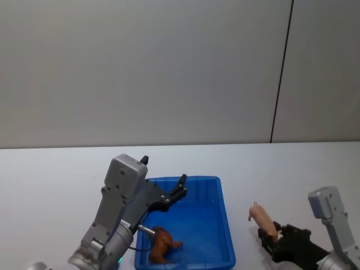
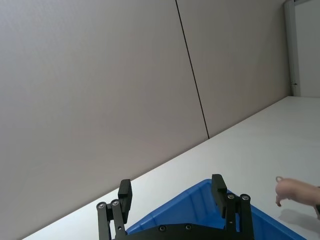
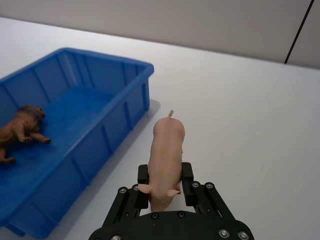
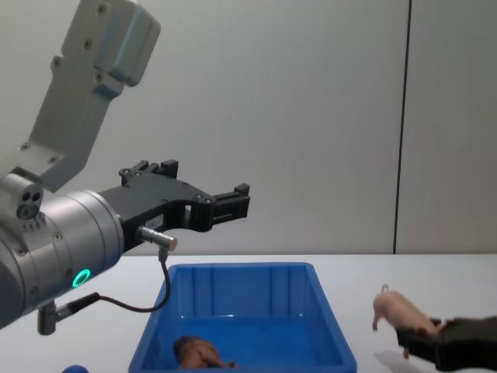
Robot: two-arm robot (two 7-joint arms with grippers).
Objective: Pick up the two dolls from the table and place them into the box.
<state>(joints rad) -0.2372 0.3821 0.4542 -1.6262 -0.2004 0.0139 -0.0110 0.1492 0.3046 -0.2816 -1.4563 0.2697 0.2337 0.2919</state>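
Note:
The reddish-brown lion doll lies inside the blue box, near its front left; it also shows in the right wrist view and chest view. My right gripper is shut on the pale pink pig doll, holding it just above the table to the right of the box. The pig hangs tail-up, clear of the box. My left gripper is open and empty, raised above the box's far left part.
A small blue ball sits at the table's near left edge in the chest view. A plain grey wall with a dark vertical seam stands behind. White tabletop stretches to the right of the box.

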